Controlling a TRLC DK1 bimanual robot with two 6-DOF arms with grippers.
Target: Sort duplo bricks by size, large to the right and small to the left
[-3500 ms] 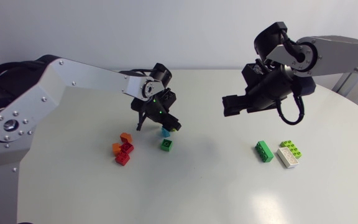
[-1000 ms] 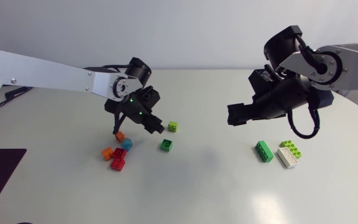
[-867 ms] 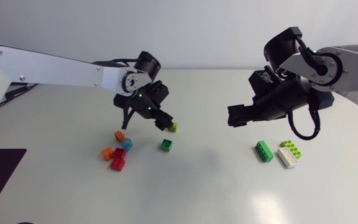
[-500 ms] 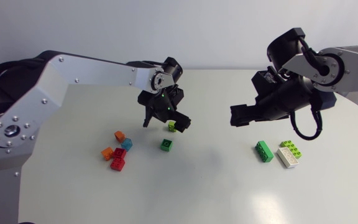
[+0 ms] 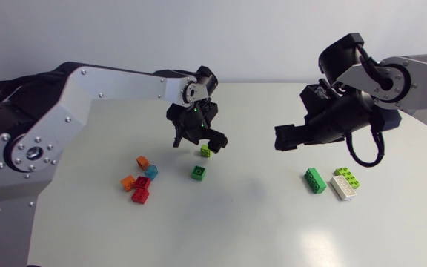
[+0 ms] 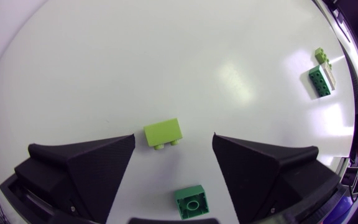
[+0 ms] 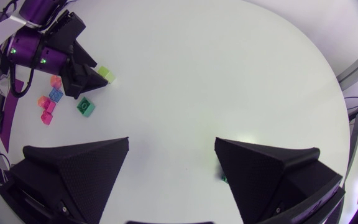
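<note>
**Visitor:** White round table [image 5: 236, 230], two arms over it. What is the left gripper [image 5: 198, 144] doing?

**Technician:** Its fingers stand wide apart, one on each side of a small lime brick [image 6: 163, 132], and neither touches it. In the left wrist view the brick lies tipped on its side. Its studs point back toward the wrist, and its longer side runs across the gap from finger to finger.

**Visitor:** And the small dark green brick [image 5: 198, 172]?

**Technician:** It sits upside down just beside the lime one, on the near side and under the gripper's base.

**Visitor:** Further left?

**Technician:** A huddle of small bricks: an orange one [image 5: 143, 162], a blue one [image 5: 151, 170], a second orange [image 5: 128, 182] and two red [image 5: 141, 188].

**Visitor:** The right gripper [image 5: 281, 139]?

**Technician:** It is also spread wide, holds nothing and hangs above bare table right of the middle. Past it lie the large bricks. A long green brick [image 5: 315, 180] has its long axis slanting toward the table's near edge. A lime one [image 5: 347, 176] and a white one [image 5: 344, 188] lie side by side, parallel, just beside it.
</note>
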